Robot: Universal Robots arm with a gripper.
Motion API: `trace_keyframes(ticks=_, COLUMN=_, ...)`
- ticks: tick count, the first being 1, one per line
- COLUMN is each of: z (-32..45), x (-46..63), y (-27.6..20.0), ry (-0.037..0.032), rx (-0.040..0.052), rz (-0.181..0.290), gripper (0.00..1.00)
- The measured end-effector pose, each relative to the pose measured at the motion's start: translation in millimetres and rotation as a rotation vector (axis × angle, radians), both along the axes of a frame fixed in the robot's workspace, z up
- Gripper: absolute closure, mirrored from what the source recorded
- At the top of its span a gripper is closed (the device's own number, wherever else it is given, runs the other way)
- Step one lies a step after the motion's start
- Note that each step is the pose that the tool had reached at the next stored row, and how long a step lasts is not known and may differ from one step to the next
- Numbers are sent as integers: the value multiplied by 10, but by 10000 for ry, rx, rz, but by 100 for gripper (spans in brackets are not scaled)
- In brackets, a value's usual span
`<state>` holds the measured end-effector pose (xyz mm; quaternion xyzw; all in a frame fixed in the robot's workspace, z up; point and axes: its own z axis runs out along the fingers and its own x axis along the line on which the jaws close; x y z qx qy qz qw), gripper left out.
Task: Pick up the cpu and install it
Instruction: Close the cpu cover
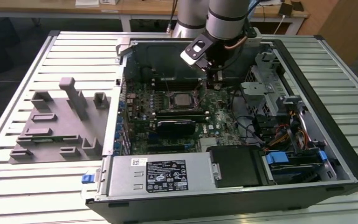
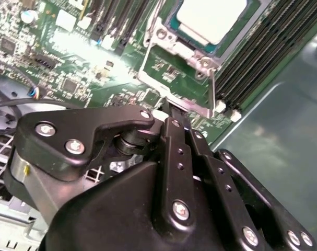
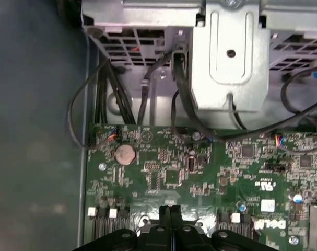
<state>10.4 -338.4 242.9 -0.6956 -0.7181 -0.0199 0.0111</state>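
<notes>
While the grey fixture block stands on the slatted table at the exterior view's left, the cpu is seen further right, laid flat in the socket frame of the motherboard inside the open case. Being square, it offers no long axis; its edges are lined up with the frame. From the gripper, the cpu is placed at about eight o'clock, just beside. In both wrist views the fingers are seen pressed together, nothing between them, tips by the frame's edge; contact cannot be told.
</notes>
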Motion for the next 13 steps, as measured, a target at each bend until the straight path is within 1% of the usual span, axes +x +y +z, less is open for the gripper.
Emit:
trace_keyframes(ticks=4, z=0, x=-84, y=0, ry=-1, rx=193, rz=-1, gripper=89)
trace_keyframes(ticks=6, z=0, x=-127, y=0, ry=0, rx=257, rz=0, gripper=89)
trace_keyframes(ticks=9, z=0, x=-149, y=0, ry=-1, rx=309, rz=-1, gripper=89)
trace_keyframes(ticks=13, z=0, x=-150, y=0, ry=0, rx=312, rz=0, gripper=89)
